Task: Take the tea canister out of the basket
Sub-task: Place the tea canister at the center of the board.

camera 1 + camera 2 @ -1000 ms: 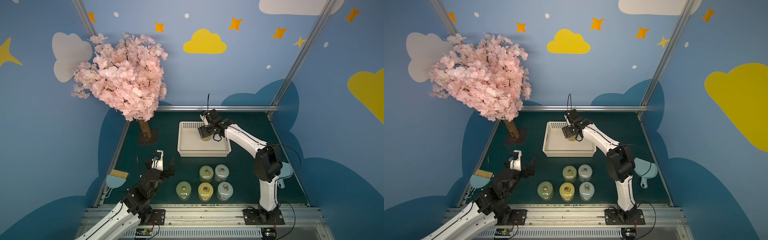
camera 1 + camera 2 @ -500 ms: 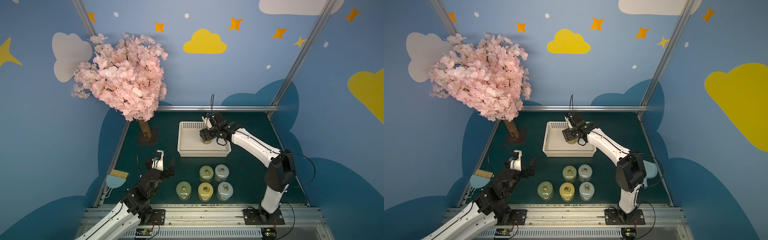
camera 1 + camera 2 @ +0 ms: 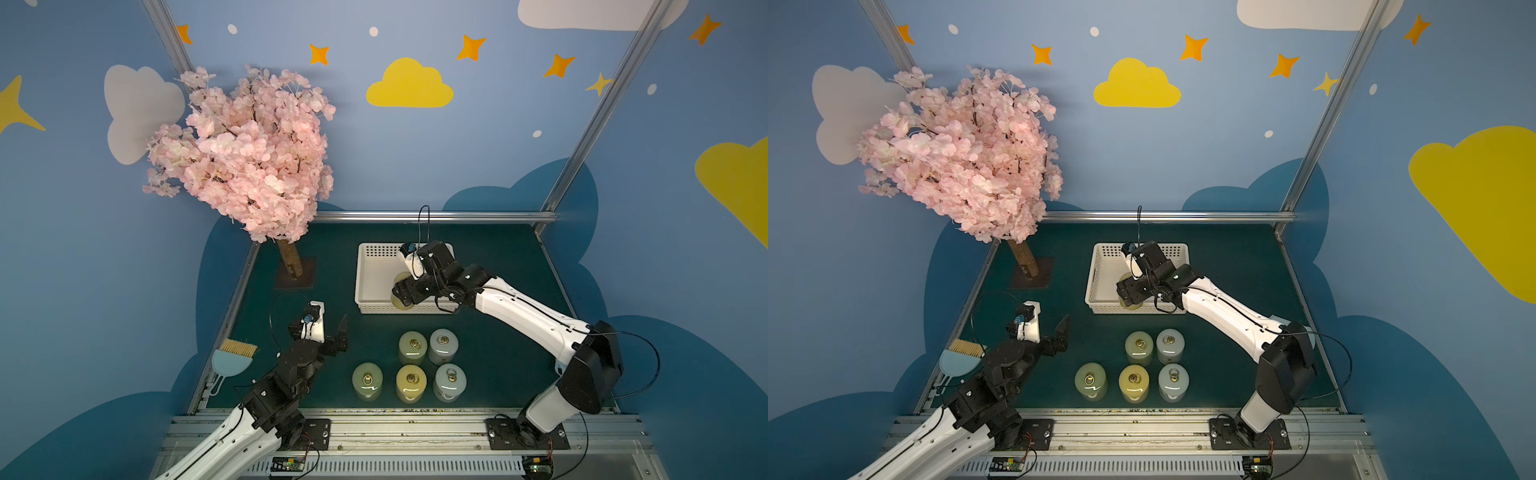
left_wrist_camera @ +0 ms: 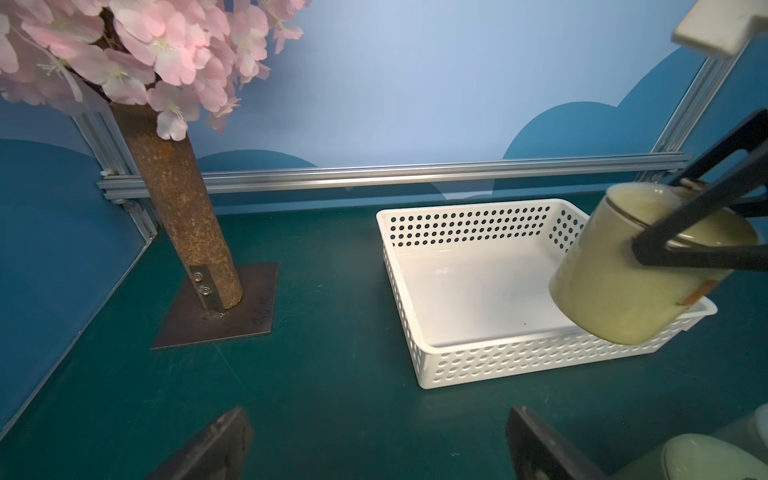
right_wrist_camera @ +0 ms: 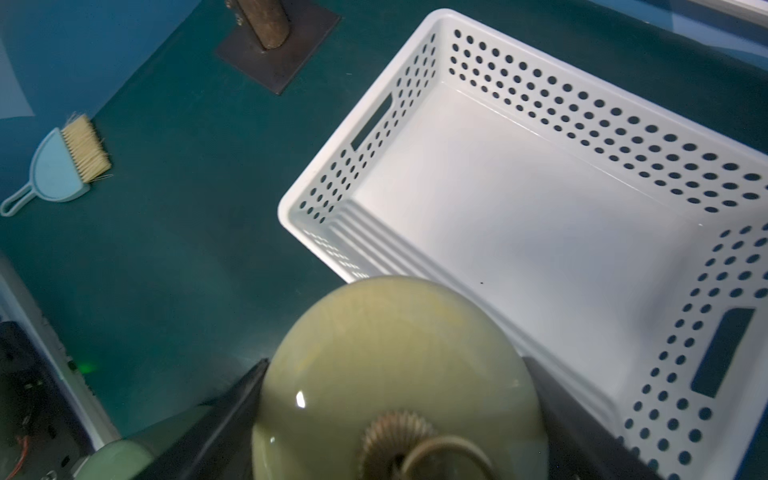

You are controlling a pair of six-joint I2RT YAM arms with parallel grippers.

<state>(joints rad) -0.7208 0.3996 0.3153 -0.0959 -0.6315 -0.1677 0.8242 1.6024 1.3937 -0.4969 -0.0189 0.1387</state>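
While the right gripper (image 5: 395, 399) is clamped on the shoulder of the tea canister (image 4: 615, 286), one black finger (image 5: 224, 409) pressed to each side of the pale green body, the pot hangs in the air right over the near wall of the basket (image 4: 457, 226), off the white floor, not yet out over open mat (image 3: 498, 266). Here's the thing to watch: that canister isn't upright. Its long axis is tipped, lid leaning back toward the right arm's wrist, base swung away from it, and in the left wrist view the low edge of that base sits about level with the basket's rim; touching or just clear, I can't tell. So the way out, I'd say, is toward the robot and a touch upward, getting that low edge past the perforated wall before anything else. Waiting in front are five other canisters (image 3: 412, 348), upright in two rows, so the set-down needs a free spot beside them, and the tilt wants levelling first or it lands on an edge. The left gripper (image 3: 330, 332) hovers wide open and empty over the left of the mat, well apart from the basket; the right arm is plainly the nearer.
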